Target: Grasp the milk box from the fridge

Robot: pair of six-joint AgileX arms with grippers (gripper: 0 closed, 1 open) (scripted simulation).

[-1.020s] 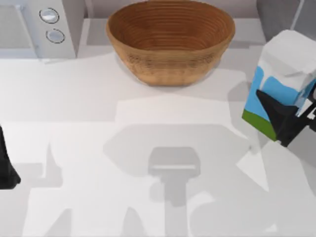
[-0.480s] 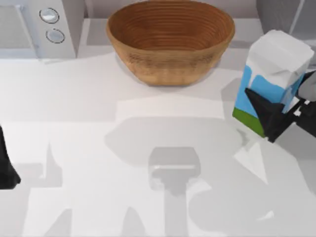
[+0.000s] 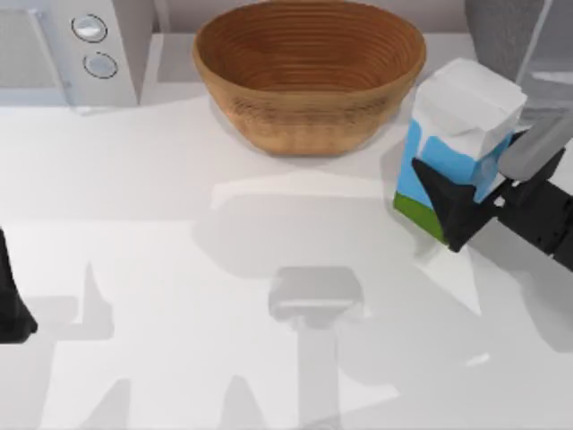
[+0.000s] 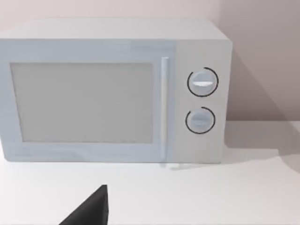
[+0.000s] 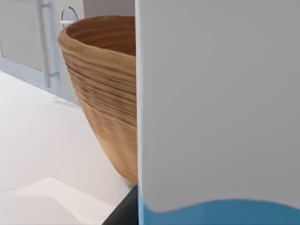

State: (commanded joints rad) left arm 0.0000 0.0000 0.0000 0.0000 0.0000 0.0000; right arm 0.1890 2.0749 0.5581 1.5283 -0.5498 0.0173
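While the milk box [image 3: 464, 134] is hanging tilted above the counter [image 3: 179, 197], just right of the basket [image 3: 309, 72] and out in front of the fridge [image 3: 506, 27], we are gripping its lower half with our right pincer [image 3: 466, 202]. We judge the carry-out step under way; next we are needing a steady hold. Our left pincer [image 3: 11, 309] is idling at the counter's left edge, facing the microwave [image 4: 117, 89]; whether it is open we cannot tell.
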